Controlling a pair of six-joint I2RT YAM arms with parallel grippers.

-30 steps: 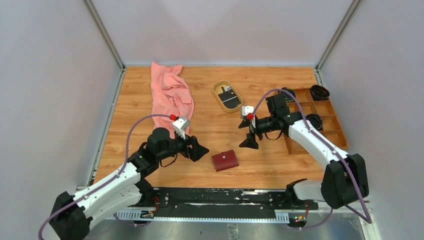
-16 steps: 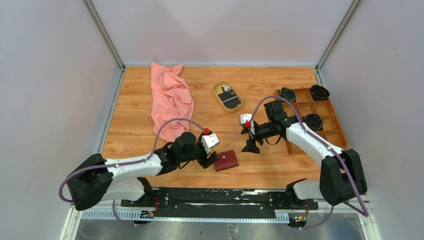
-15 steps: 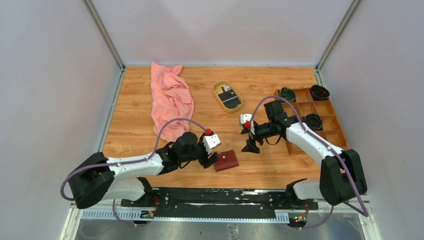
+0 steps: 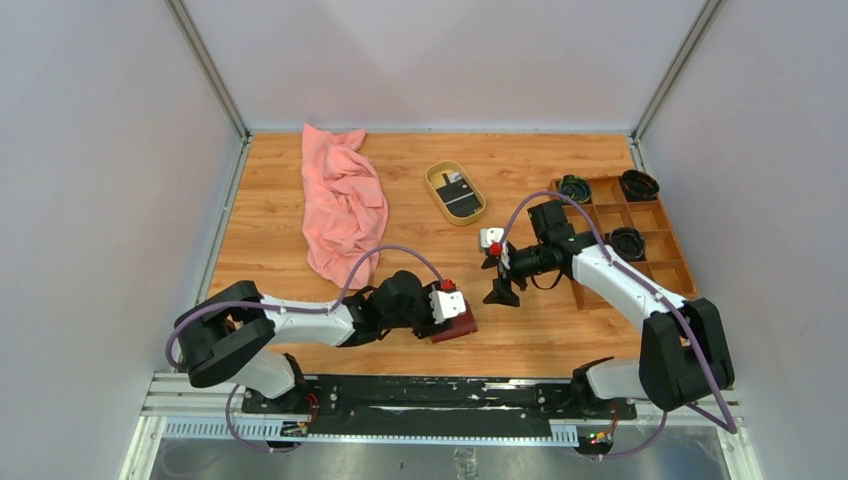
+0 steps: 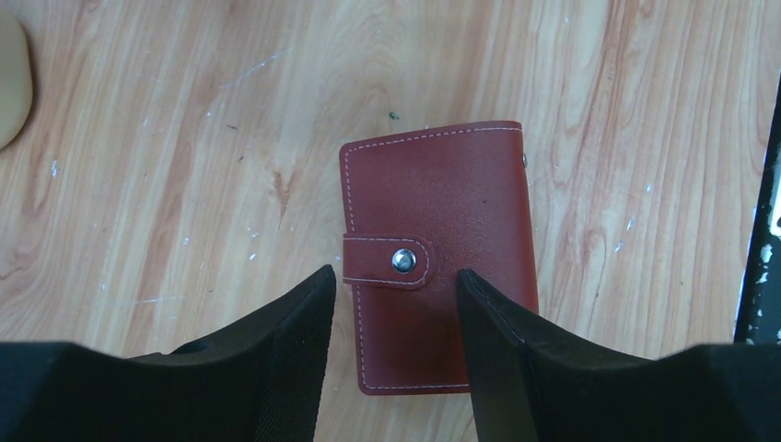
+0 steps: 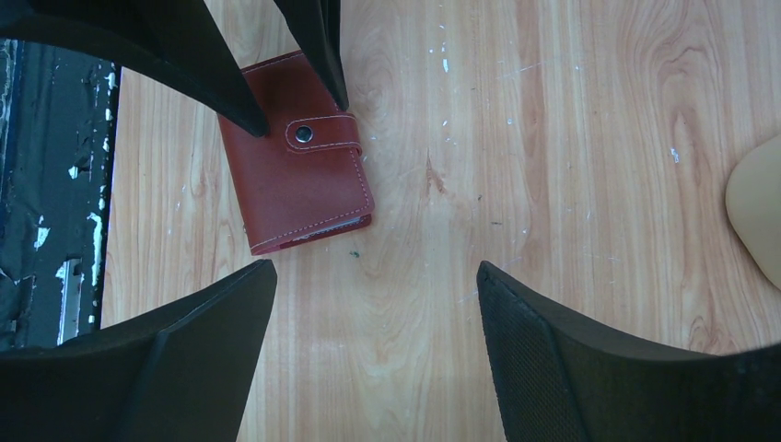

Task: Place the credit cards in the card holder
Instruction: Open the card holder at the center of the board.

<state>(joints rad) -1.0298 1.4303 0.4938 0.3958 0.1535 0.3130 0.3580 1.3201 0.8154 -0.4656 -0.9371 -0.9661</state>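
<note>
The small dark red leather-like card holder (image 5: 442, 212) lay folded shut on the wooden counter (image 4: 260, 200), near the front edge and roughly midway between the two arms. Its strap was fastened by a tiny pale snap (image 5: 402, 261).

The left arm reached low along the near side. The left pincer (image 5: 393, 274) stood over the holder with its jaws partly apart, straddling the strap and snap. One black finger (image 5: 276, 359) had its tip just outside the holder's long edge, and the other pointed down onto the red face beside the snap. Nothing was clamped between them. Whether the tips actually touched the leather could not be told.

The right pincer (image 6: 375, 269) hung a little way off on the holder's far-right side, spread wide with only bare wood between its fingers and nothing in its hold.

The thin flat credit cards (image 4: 461, 200), black and pale, lay inside the oval tan dish (image 4: 429, 181), which sat well apart from the holder toward the back of the counter. A crumpled pink cloth (image 4: 342, 200) lay at the left rear. A brown wooden compartment tray (image 4: 660, 215) stood at the right, with black round things (image 4: 638, 184) in some of its compartments.
</note>
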